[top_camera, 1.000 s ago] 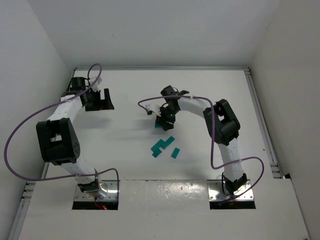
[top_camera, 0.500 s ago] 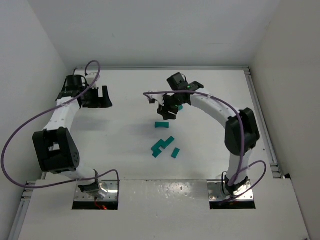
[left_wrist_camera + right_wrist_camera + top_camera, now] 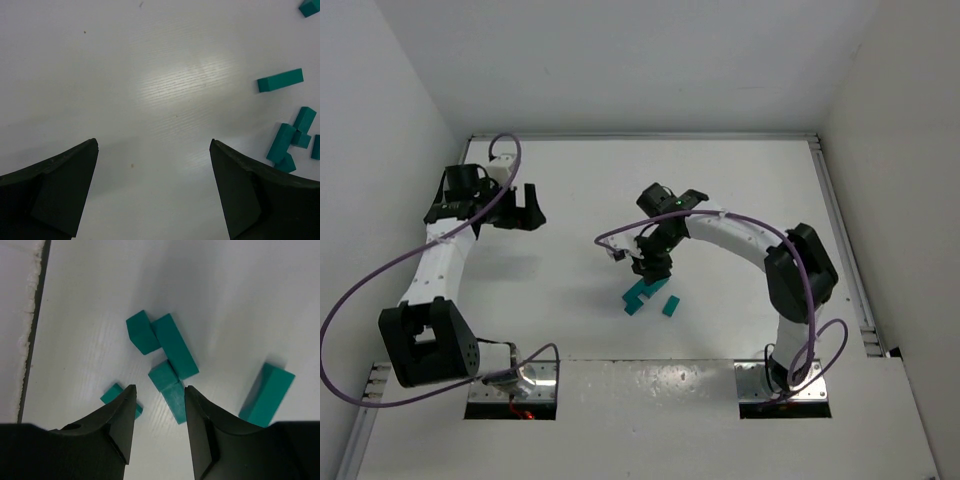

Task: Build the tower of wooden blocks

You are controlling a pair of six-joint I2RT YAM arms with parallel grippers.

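Note:
Several teal-green wood blocks lie flat and loose on the white table; no upright tower shows. In the top view a cluster [image 3: 638, 294] and a single block [image 3: 670, 306] lie mid-table. My right gripper [image 3: 655, 265] hovers over the cluster's far end. In the right wrist view it [image 3: 160, 388] is open and empty, with a cube [image 3: 162, 375] and a short bar [image 3: 176, 402] just ahead of its tips, a longer bar [image 3: 175, 345] and another cube [image 3: 141, 331] beyond. A separate bar [image 3: 266, 394] lies to the right. My left gripper [image 3: 528, 205] [image 3: 153, 142] is open and empty, far left.
A small block [image 3: 116, 393] lies partly hidden behind my right gripper's left finger. The left wrist view shows a lone bar [image 3: 280, 80] and the cluster [image 3: 291, 141] at its right edge. The table's raised edge [image 3: 35, 335] runs along the left of the right wrist view.
My right gripper left one bar lying on the table, rose toward the back, then came back nearer over the block cluster. The left arm shifted its pose; its gripper stayed open.

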